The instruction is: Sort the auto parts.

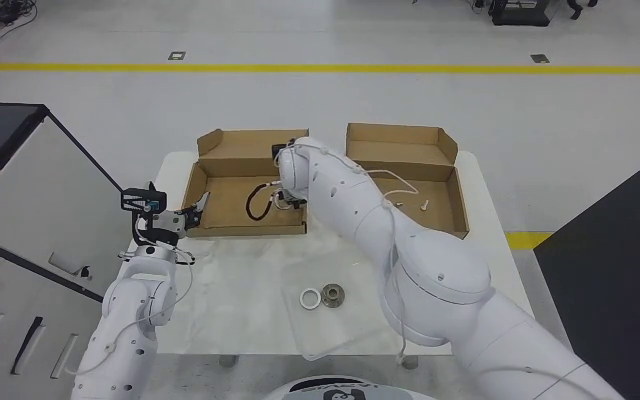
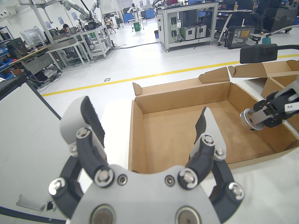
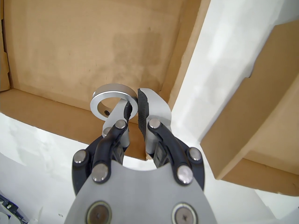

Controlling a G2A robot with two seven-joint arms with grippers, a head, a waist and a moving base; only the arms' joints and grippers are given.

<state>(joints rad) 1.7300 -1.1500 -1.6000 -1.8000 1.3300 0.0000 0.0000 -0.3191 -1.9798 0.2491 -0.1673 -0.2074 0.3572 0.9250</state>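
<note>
My right gripper (image 3: 133, 108) is shut on the rim of a silver metal ring (image 3: 112, 102), holding it just above the floor of the left cardboard box (image 3: 93, 36), near that box's right-hand corner. From the left wrist view the same ring (image 2: 248, 120) hangs in the right gripper (image 2: 264, 117) inside the box (image 2: 182, 138), whose floor looks bare. In the top view the right arm stretches over this box (image 1: 225, 215) with the right gripper (image 1: 287, 200) inside it. My left gripper (image 2: 146, 108) is open and holds nothing, beside the box's left wall (image 1: 190, 212).
A second open cardboard box (image 1: 445, 190) stands to the right with a couple of small pale parts inside. A white ring (image 1: 312, 297) and a grey metal part (image 1: 332, 294) lie on a clear tray (image 1: 330, 335) near the table's front edge. A dark-edged panel (image 1: 40, 170) borders the left side.
</note>
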